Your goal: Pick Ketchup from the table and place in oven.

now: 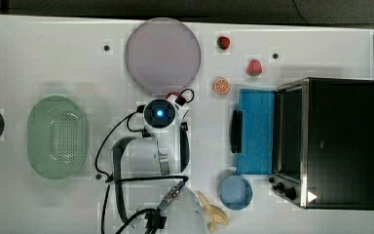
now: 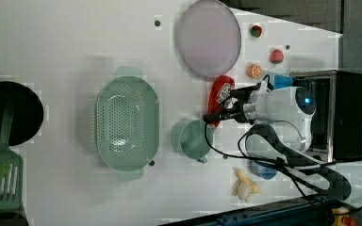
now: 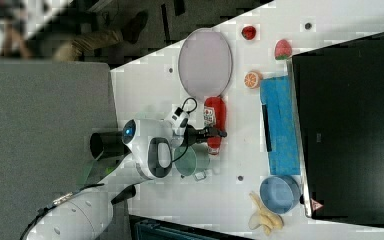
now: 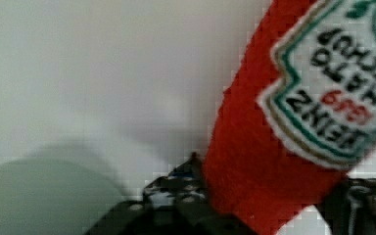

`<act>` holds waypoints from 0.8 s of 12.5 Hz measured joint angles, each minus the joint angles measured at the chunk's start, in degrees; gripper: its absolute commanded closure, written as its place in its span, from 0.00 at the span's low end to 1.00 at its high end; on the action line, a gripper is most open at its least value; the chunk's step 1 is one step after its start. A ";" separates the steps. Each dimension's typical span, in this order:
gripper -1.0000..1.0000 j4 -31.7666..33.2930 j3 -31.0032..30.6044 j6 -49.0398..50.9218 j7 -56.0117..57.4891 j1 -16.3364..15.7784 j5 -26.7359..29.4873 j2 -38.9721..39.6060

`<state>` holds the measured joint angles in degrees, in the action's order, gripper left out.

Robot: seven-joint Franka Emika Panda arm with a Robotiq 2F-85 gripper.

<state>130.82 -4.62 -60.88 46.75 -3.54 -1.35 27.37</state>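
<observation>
From above, the arm's wrist hides most of the Ketchup (image 3: 215,120), which lies on the bench (image 1: 39,53) between the purple plate (image 1: 163,54) and green cup (image 3: 186,161). The tool (image 3: 219,134) straddles the bottle, both fingers (image 4: 176,188) against its sides. The oven (image 1: 338,141) door (image 1: 255,131) lies open, well apart.

The top view looks straight down on the counter (image 1: 39,48); the left and right views look down obliquely from opposite sides, sharing the oven (image 2: 349,113); the wrist view sits close above the counter.

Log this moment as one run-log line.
phase: grasping | pincer: fingers either side of Ketchup | Ketchup: lying on table | oven: door open
</observation>
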 measured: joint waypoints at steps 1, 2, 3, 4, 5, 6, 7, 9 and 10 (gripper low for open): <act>0.40 0.34 0.08 -0.50 0.14 0.34 -0.01 -0.81; 0.40 0.78 0.03 -0.34 0.25 0.66 -0.03 -2.01; 0.40 0.90 0.00 0.06 0.25 0.87 -0.20 -3.32; 0.40 0.90 -0.10 0.67 0.28 1.06 -0.44 -4.73; 0.40 0.90 0.12 2.91 0.28 1.12 0.09 -6.50; 0.40 1.12 1.28 6.07 0.28 0.64 0.63 -8.99; 0.40 0.90 2.18 10.71 0.25 0.44 0.73 -12.35; 0.40 0.67 2.95 20.65 0.31 0.83 -0.83 -20.57; 0.40 -0.22 3.46 24.54 0.17 1.04 -2.60 -24.33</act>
<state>130.59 -1.15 -36.34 46.92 -2.51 -3.95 3.05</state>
